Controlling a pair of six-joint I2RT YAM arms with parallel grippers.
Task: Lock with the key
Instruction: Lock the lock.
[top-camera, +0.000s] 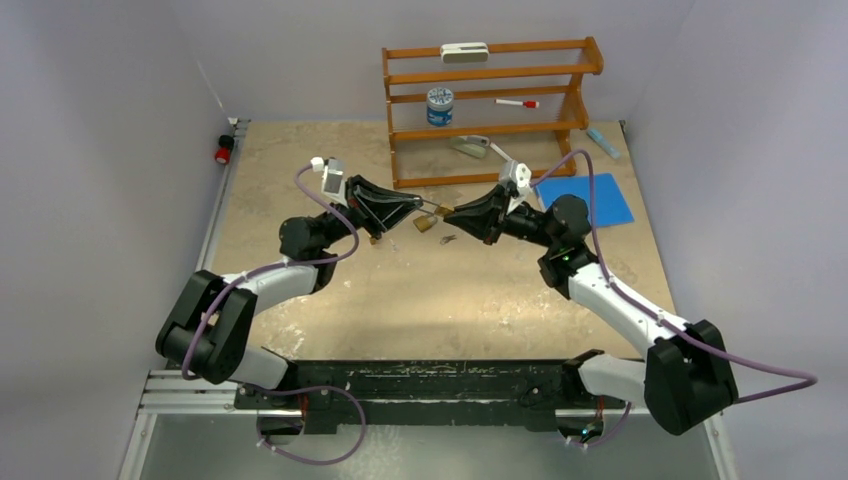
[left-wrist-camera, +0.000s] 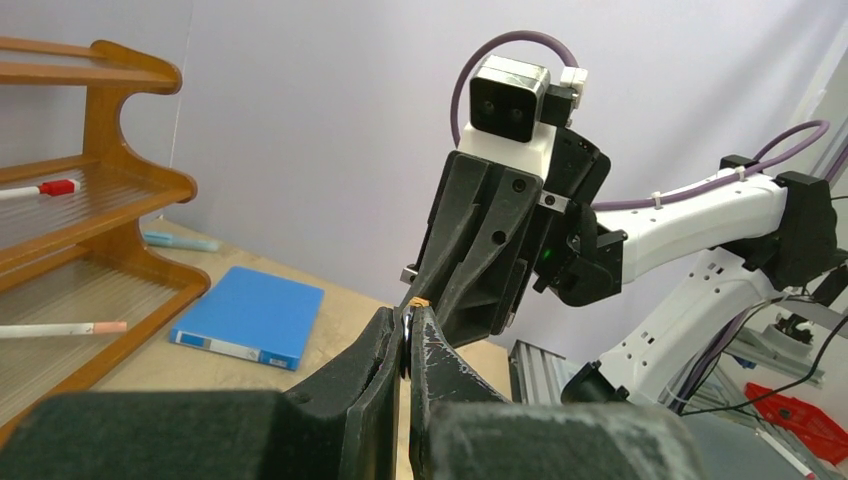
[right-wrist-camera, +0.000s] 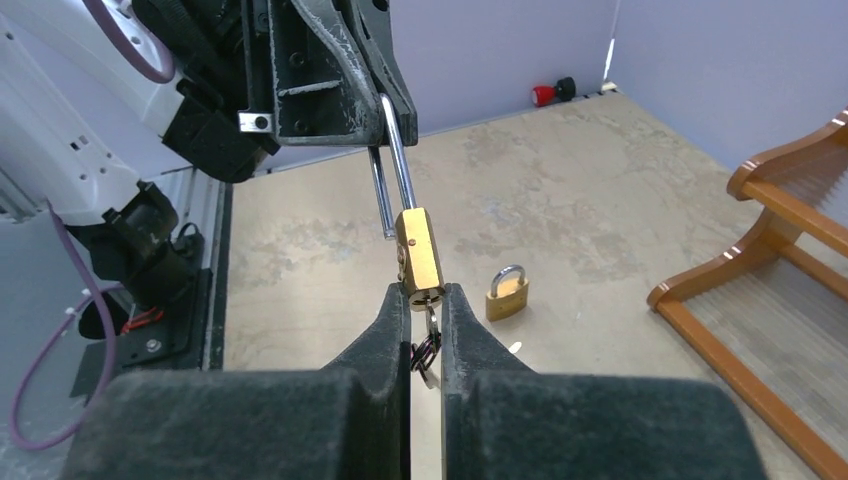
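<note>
Holding the lock (right-wrist-camera: 418, 255) up in the air over the middle of the table (top-camera: 450, 300) with the left gripper (top-camera: 417, 203), squeezing the steel loop tight between fingers that are almost touching. Holding the gold body out sideways from the loop, toward the right gripper, well clear of the table top. Showing one end of the loop free, outside the gold body. Pinching the key (right-wrist-camera: 430, 318) with the right gripper (right-wrist-camera: 425, 295), fingers nearly together, the key sitting in the bottom of the lock, right beside the gold body. Meeting tip to tip, one gripper reaching in from the left and the other from the right. Hovering over a second lock (right-wrist-camera: 507, 293) lying flat on the table, apart from both grippers. Hovering also near something small and dark (top-camera: 448, 239) beside it, too small to tell. Working just in front of the wooden shelf (top-camera: 578, 100), close to its bottom rail but not touching it. Passing the right arm beside a blue book (top-camera: 612, 205) near the right edge of the table. Having open table on the near side, toward the arm bases, and on the left, out to a red knob (top-camera: 223, 153) at the back left corner.
</note>
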